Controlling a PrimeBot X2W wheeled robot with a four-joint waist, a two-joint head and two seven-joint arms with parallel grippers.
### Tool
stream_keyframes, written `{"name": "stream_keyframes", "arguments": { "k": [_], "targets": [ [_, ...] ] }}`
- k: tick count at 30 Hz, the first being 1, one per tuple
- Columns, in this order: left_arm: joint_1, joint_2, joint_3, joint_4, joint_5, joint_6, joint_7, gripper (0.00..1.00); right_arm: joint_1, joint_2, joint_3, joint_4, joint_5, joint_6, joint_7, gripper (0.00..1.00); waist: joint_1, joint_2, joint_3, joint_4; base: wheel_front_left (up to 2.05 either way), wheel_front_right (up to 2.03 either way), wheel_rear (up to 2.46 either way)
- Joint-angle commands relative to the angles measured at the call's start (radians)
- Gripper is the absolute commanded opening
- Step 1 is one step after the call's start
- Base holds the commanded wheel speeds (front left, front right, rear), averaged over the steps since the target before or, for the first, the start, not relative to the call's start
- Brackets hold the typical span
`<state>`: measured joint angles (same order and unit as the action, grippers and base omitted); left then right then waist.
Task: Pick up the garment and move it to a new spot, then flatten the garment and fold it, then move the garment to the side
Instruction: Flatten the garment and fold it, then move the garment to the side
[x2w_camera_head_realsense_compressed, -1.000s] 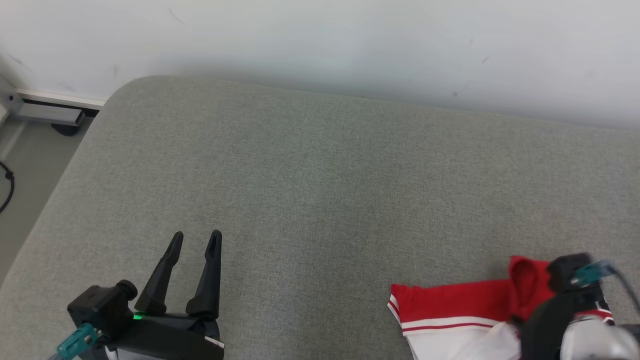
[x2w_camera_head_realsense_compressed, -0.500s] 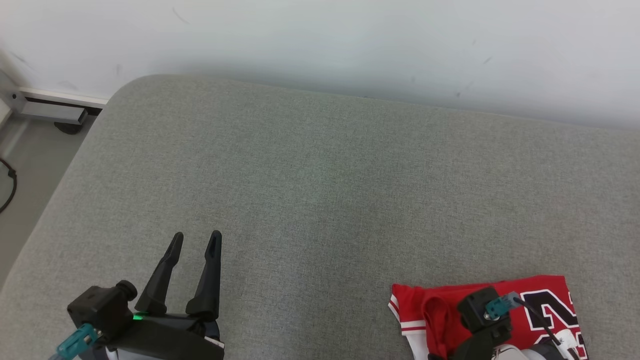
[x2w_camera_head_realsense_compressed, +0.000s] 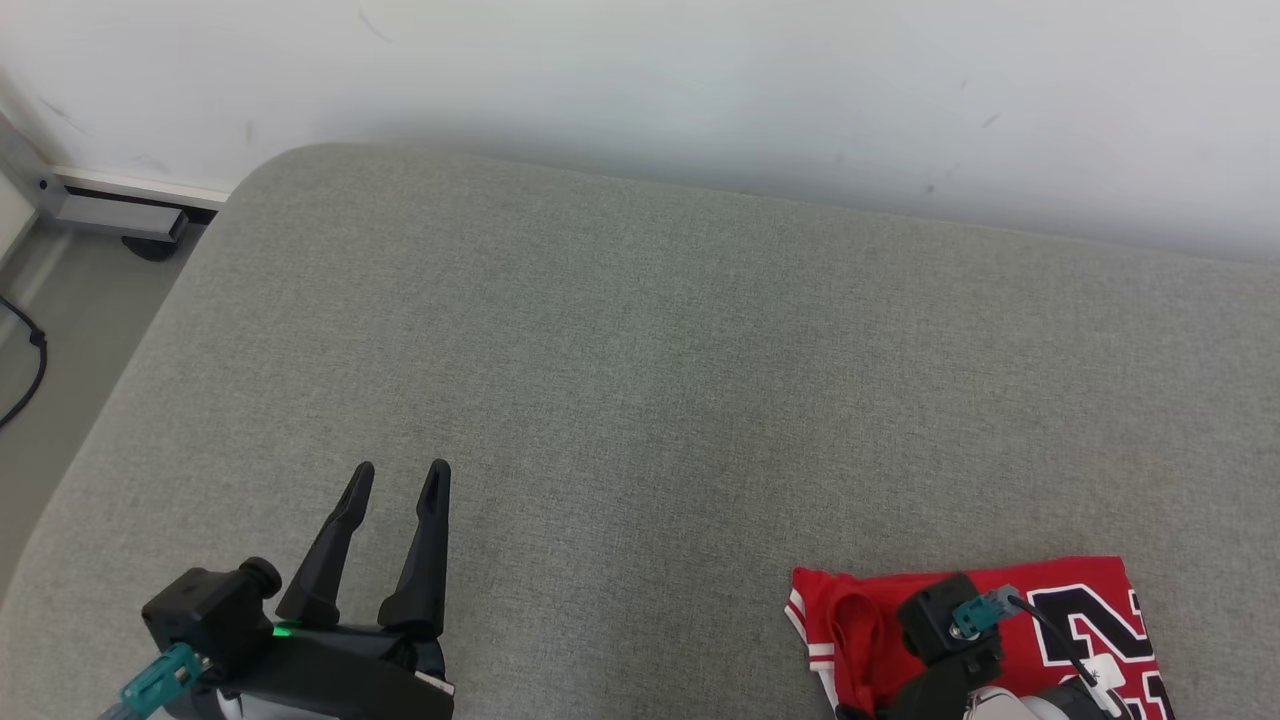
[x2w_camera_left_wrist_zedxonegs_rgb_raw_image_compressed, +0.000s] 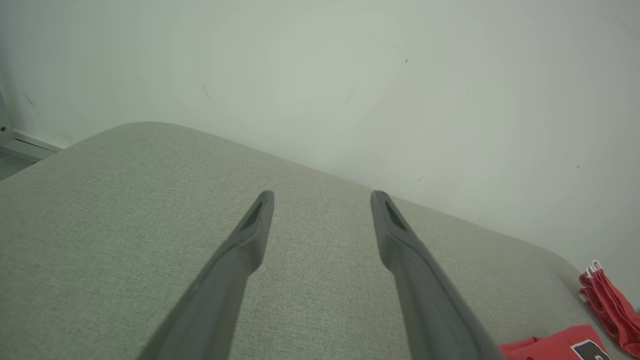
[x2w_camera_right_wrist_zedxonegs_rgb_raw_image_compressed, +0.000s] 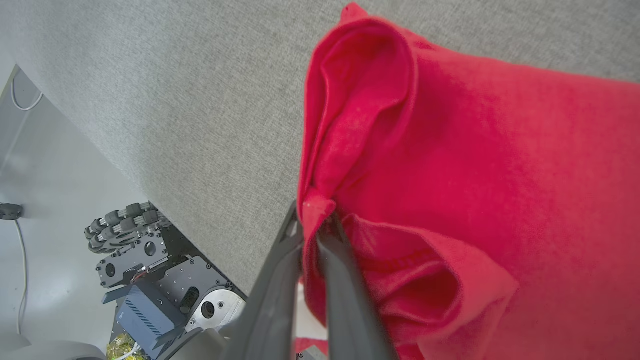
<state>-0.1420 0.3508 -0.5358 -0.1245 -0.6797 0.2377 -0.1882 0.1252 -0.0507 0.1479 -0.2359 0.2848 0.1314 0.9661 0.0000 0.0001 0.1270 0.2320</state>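
A red garment (x2w_camera_head_realsense_compressed: 862, 612) with white striped trim and a large black-and-white number lies on the near right part of a grey fabric-covered counter (x2w_camera_head_realsense_compressed: 640, 350), close to the front edge and well away from the counter's rounded far-left corner. In the head view the garment lies mostly flat with the number facing up. Its left part is bunched into a loose fold, and the right arm's wrist (x2w_camera_head_realsense_compressed: 948, 628), with its small teal connector, sits over the middle of the cloth. The right wrist view shows the right end effector (x2w_camera_right_wrist_zedxonegs_rgb_raw_image_compressed: 315, 216) closed, its two dark fingers pinching a raised ridge of the red fabric between their tips. The cloth puckers into a hollow fold above the grip and another rumpled pocket to its right. In that view the counter's edge runs diagonally behind the cloth, and the robot's wheeled base (x2w_camera_right_wrist_zedxonegs_rgb_raw_image_compressed: 150, 265) stands on the pale floor (x2w_camera_right_wrist_zedxonegs_rgb_raw_image_compressed: 55, 165) below. The left end effector (x2w_camera_head_realsense_compressed: 402, 468) is at the lower left of the head view, over bare grey fabric and well apart from the garment. Its fingers are spread open, point toward the far wall (x2w_camera_head_realsense_compressed: 640, 70) and hold nothing. The left wrist view shows the same gap between its fingers, with the counter running on to the white wall and a corner of the red garment at the lower right. A dark cable (x2w_camera_head_realsense_compressed: 30, 372) lies on the floor left of the counter, near a metal rail (x2w_camera_head_realsense_compressed: 112, 208) along the foot of the wall.
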Motion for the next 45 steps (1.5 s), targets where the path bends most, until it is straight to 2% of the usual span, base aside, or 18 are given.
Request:
{"name": "stream_keyframes", "arguments": {
  "k": [1,3,4,5,6,16,19,27,35,45],
  "targets": [
    [-0.008,0.005,0.000,0.002,-0.005,0.003,0.001,1.00,-0.012,-0.001,0.000,0.002,0.004,-0.002,-0.009,0.00,0.0000,-0.0001,-0.001,0.001,0.00,0.00,0.00],
    [-0.006,0.006,-0.001,0.002,-0.005,0.005,0.001,1.00,-0.013,-0.001,0.002,0.008,0.004,-0.002,-0.012,0.00,0.0000,-0.0001,-0.002,0.002,0.00,0.00,0.00],
    [-0.005,0.007,0.000,0.002,-0.005,0.006,0.001,1.00,-0.014,-0.001,0.003,0.009,0.012,-0.002,-0.017,0.25,0.0000,-0.0001,-0.002,0.002,0.00,0.00,0.00],
    [-0.004,0.008,0.000,0.001,-0.005,0.006,0.001,1.00,-0.016,-0.001,0.003,0.009,0.020,-0.002,-0.022,0.94,0.0000,-0.0001,-0.003,0.002,0.00,0.00,0.00],
    [-0.003,0.009,0.000,0.000,-0.005,0.006,0.000,1.00,-0.019,-0.001,-0.005,0.008,0.035,-0.002,-0.033,1.00,0.0000,-0.0001,-0.003,0.001,0.00,0.00,0.00],
    [0.004,0.015,0.000,-0.007,-0.006,0.013,0.002,1.00,-0.073,-0.001,-0.054,-0.032,0.167,-0.002,-0.118,1.00,0.0000,-0.0001,-0.007,-0.020,0.00,0.00,0.00],
    [0.004,0.016,0.000,-0.009,-0.006,0.015,0.002,1.00,-0.075,-0.001,-0.089,-0.059,0.147,-0.002,-0.105,1.00,0.0000,-0.0001,-0.005,-0.026,0.00,0.00,0.00],
    [0.002,0.022,0.005,-0.012,-0.009,0.014,-0.002,1.00,-0.035,-0.001,-0.301,-0.148,0.022,-0.002,-0.042,1.00,0.0000,-0.0001,0.003,-0.039,0.00,0.00,0.00],
    [-0.011,0.025,0.006,-0.013,-0.009,0.014,-0.004,1.00,0.010,-0.001,-0.478,-0.161,0.022,-0.002,-0.002,1.00,0.0000,-0.0001,0.016,-0.054,0.00,0.00,0.00],
    [-0.029,0.030,0.002,-0.012,-0.004,0.011,0.001,1.00,0.015,-0.001,-0.484,-0.066,0.074,-0.002,-0.001,1.00,0.0000,-0.0001,0.031,-0.061,0.00,0.00,0.00]
  ]
}}
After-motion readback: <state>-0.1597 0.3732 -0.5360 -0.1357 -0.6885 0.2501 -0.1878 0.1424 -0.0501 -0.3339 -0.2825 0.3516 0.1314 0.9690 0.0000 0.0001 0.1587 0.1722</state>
